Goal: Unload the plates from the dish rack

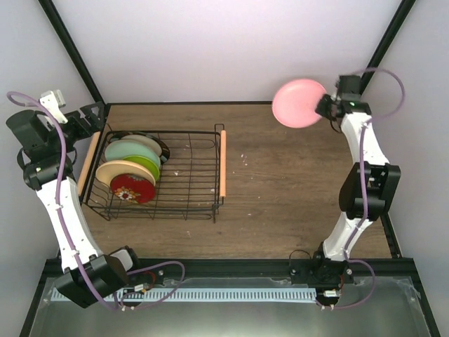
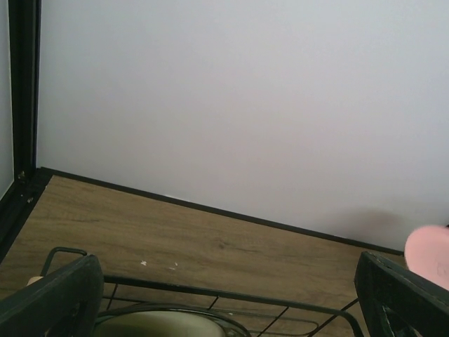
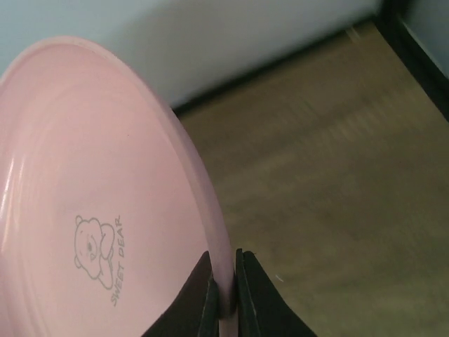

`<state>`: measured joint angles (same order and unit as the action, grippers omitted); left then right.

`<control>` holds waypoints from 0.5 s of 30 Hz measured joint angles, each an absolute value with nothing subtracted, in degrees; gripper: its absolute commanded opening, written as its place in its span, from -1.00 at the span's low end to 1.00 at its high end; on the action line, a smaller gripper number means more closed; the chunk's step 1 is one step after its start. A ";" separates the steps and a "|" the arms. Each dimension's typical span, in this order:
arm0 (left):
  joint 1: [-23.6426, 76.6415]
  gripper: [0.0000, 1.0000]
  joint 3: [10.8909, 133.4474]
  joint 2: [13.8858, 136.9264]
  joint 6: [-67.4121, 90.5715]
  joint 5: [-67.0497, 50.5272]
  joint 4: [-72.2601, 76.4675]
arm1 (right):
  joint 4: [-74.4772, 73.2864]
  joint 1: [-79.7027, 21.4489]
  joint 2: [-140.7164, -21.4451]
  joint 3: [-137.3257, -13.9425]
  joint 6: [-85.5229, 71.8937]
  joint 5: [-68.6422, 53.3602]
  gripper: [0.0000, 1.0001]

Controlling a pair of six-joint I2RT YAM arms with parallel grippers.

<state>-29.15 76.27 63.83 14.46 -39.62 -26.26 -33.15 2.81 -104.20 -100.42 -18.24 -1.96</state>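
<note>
Right gripper (image 3: 223, 284): we see its jaws pinching the rim of the pink plate (image 1: 298, 103), one finger (image 3: 256, 298) on each face.
Pink plate: we find it held on edge, clear of the table (image 1: 295, 189), at the far right near the back wall (image 1: 210, 49) and well apart from the rack (image 1: 184, 133). The right wrist view shows a bear print (image 3: 93, 249) with the words SWEET DEAR on the face to the left of the fingers.
Left gripper (image 1: 91, 116): we place it by the rack's far left corner, above the far end of the left handle (image 1: 88, 163). Its jaws are spread wide with nothing gripped, and its two fingers sit at the bottom corners of its own view.
Rack: we see it resting on the left half of the table, with the right handle (image 1: 223, 163) along its opposite side.
Plates in the rack: we count five, standing on edge, leaning and overlapping in the rack's left half. From far to near they are the beige plate (image 1: 153, 143) with its dark rim, the mint plate (image 1: 126, 150), the green plate (image 1: 150, 167), the yellow plate (image 1: 112, 173) and the red plate (image 1: 133, 188).
Left wrist view: we look over the rack's far rim at the wall. The top of a pale, dark-rimmed plate shows at the bottom edge, and a slice of the pink plate at the right edge.
Slots: we cannot tell which wire slot each plate sits in.
</note>
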 measured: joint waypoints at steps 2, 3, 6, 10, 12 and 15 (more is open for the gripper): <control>-29.15 1.00 76.05 63.70 14.37 -39.77 -26.30 | -33.36 6.70 -104.20 -95.68 -20.64 -3.90 -0.99; -29.15 1.00 75.85 63.57 14.35 -39.77 -26.39 | -33.41 8.58 -104.27 -93.60 -21.65 -4.78 -0.99; -29.15 1.00 75.22 63.11 14.31 -39.81 -26.76 | -33.23 13.61 -105.01 -89.21 -24.51 -6.85 -0.99; -29.15 1.00 74.87 62.63 14.15 -39.86 -27.53 | -32.10 16.38 -108.01 -88.01 -26.70 -7.90 -0.99; -29.15 1.00 74.87 62.54 14.06 -39.86 -27.70 | -31.18 16.58 -110.00 -88.01 -27.18 -8.16 -0.99; -29.15 1.00 74.87 62.50 13.89 -39.86 -27.83 | -30.39 16.58 -113.06 -88.07 -27.77 -8.75 -0.99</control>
